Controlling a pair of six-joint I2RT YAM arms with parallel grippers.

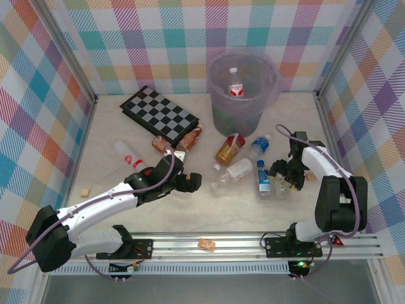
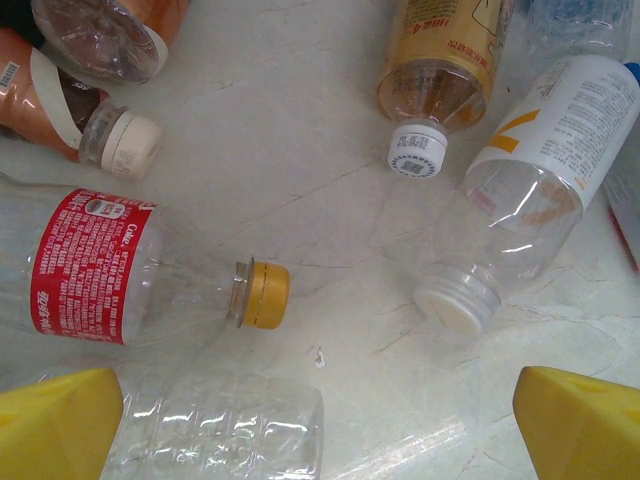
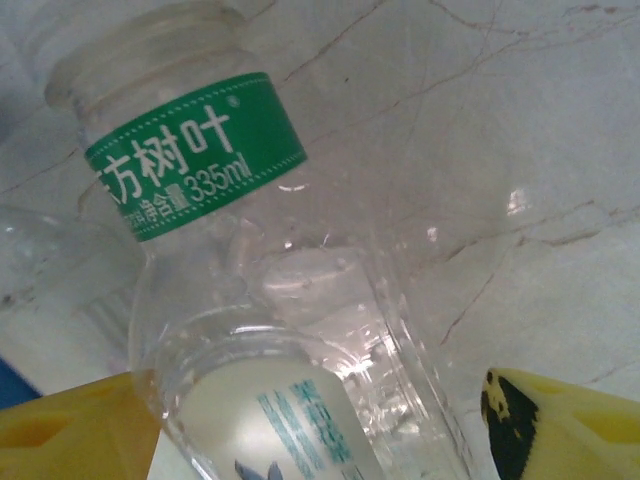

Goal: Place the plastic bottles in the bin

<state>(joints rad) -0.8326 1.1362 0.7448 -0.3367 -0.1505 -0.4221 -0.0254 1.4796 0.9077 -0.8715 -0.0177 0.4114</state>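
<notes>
Clear bottles [image 1: 234, 171] lie scattered before the upright purple bin [image 1: 221, 111] (one inside).

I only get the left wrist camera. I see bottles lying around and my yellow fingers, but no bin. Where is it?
Observer: The bin stands at the far side, beyond the loose bottles.
Operator: Is anything in it yet?
Observer: Yes, one bottle with a red-and-white label sits inside it.
Operator: What's the other arm doing?
Observer: The right gripper has its fingers on either side of a clear bottle with a white-and-teal label. I can't tell whether it grips it.
</notes>
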